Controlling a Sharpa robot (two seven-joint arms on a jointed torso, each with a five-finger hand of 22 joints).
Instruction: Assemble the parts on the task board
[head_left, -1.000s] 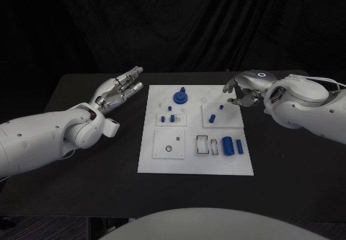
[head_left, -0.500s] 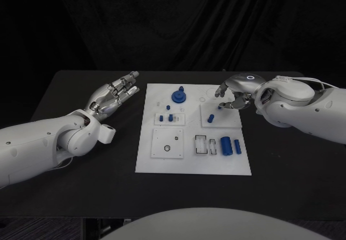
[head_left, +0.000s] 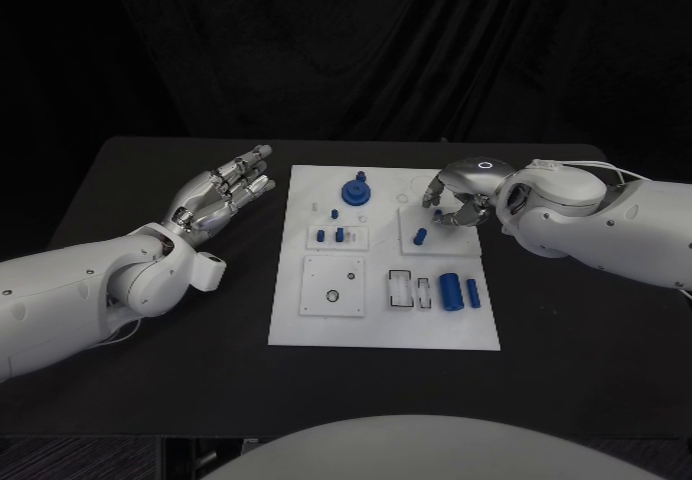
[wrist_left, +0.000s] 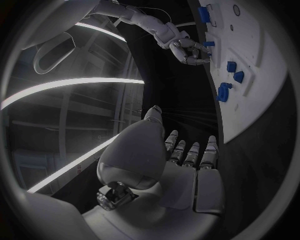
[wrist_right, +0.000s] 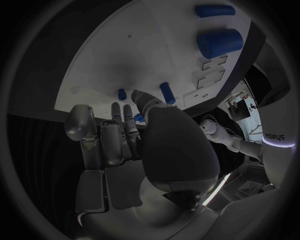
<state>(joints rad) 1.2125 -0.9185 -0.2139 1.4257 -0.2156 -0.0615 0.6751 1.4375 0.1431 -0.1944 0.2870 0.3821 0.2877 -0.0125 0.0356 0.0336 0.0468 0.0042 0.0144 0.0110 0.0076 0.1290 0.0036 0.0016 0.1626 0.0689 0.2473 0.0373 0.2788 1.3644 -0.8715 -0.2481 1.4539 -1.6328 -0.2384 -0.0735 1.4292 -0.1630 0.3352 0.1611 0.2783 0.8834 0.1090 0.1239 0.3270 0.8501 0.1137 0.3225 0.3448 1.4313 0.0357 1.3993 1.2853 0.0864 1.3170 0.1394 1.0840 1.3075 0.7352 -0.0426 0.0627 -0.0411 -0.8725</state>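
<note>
1. Task board (head_left: 387, 330), the white plate, lies in the middle of the black table (head_left: 159, 340), and we see the blue parts spread over it.
2. We see the left robot hand (head_left: 224, 193) raised over the table just beside the board's left edge, its fingers stretched out and apart, holding nothing and touching nothing.
3. We see the right robot hand (head_left: 459, 195) over the far right part of the board, its fingers curled downward near a small blue peg (head_left: 420, 237) that stands in a raised white square.
4. We can tell that the right robot hand pinches nothing yet; its fingertips are visible to us.
5. Farther along the board we note a blue gear-like part (head_left: 356, 190) at the far middle and two blue cylinders (head_left: 462, 291) near the right edge.
6. In the right wrist view we make out dark lettering (wrist_right: 276, 135) on a white robot body, too small for us to read surely.
</note>
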